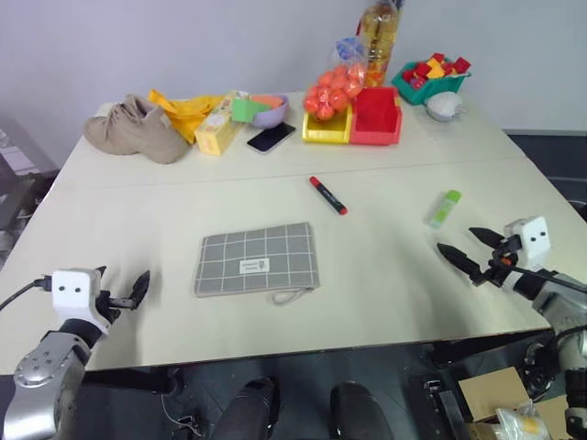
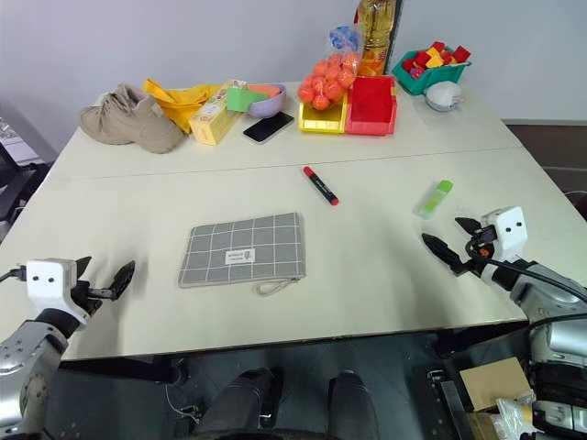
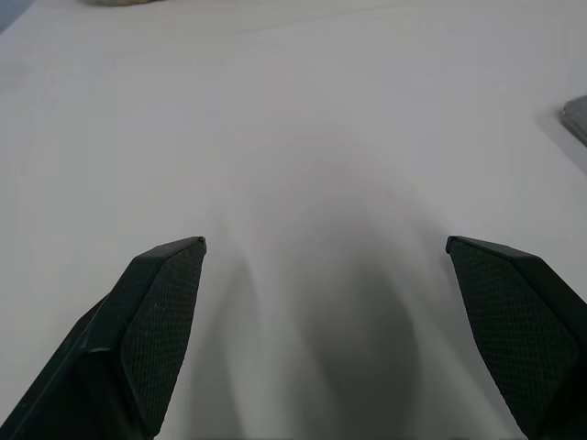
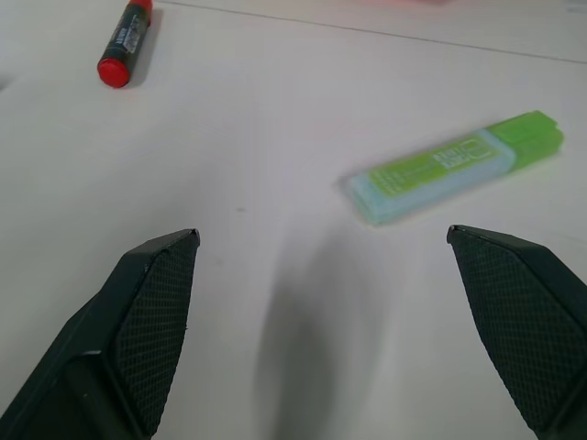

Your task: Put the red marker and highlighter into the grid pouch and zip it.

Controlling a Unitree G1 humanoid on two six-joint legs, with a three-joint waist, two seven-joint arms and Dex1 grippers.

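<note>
Right wrist view: stubby light-green highlighter (image 4: 456, 165) (brighter cap) lies before the right gripper's wide-spread, empty fingers (image 4: 147, 312).

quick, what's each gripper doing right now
left gripper: open, holding nothing
right gripper: open, holding nothing, near the highlighter

Along the far edge of our table (image 1: 385, 266) we see a tan shoe (image 1: 136, 128), yellow cloth (image 1: 183, 110), phone (image 1: 271, 137), yellow bin (image 1: 327, 128) touching red bin (image 1: 376, 117), and bottle (image 1: 380, 27).
</note>
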